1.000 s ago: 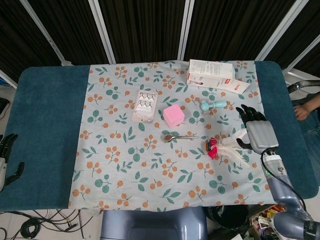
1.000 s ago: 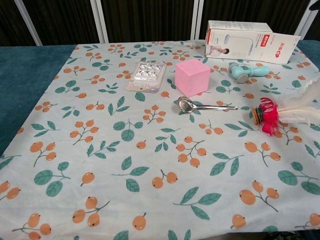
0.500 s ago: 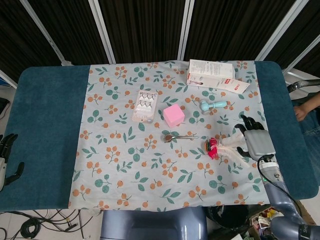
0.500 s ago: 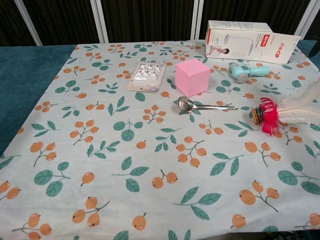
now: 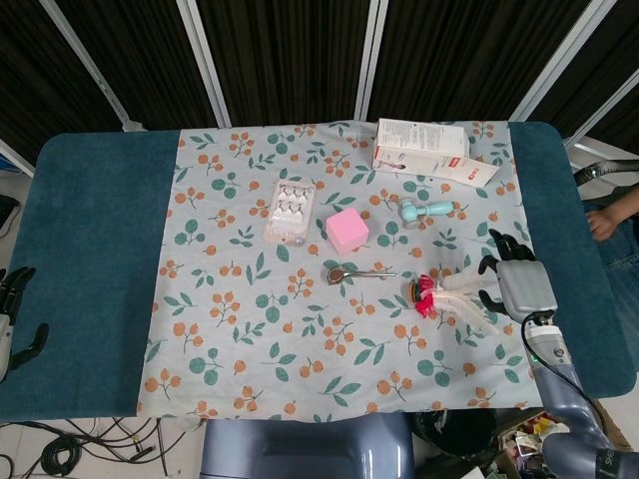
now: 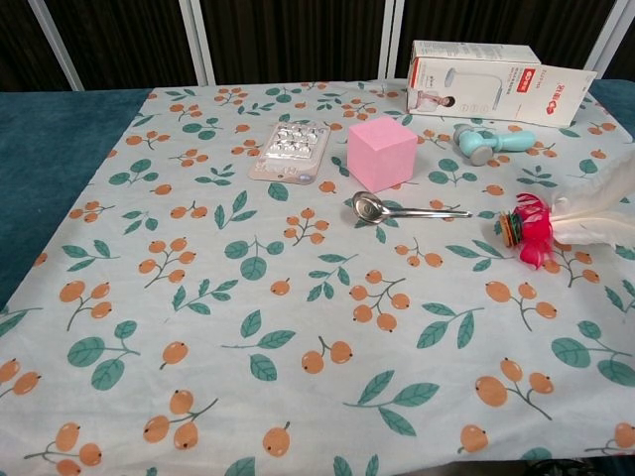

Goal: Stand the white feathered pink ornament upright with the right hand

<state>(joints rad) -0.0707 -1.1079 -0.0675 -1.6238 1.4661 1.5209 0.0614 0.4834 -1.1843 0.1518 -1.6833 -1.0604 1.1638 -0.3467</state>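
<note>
Floral cloth (image 5: 300, 329) over teal table (image 5: 90, 249), dark slatted backdrop (image 5: 290, 60), both hands' finger state unclear.

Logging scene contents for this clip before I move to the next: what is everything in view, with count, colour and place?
ornament: 1, pink base with white feathers, lying flat at the cloth's right side
spoon: 1, silver, mid-cloth, left of the ornament
cube: 1, pink, above the spoon
blister pack: 1, clear and silver, left of the cube
roller: 1, pale teal, right of the cube
box: 1, white with red, far right of the cloth
cloth: 1, pale with orange berries and green leaves, over the table
table: 1, teal
right hand: 1, grey and black, at the feathers; grip unclear
left hand: 1, black, over the table's left edge
</note>
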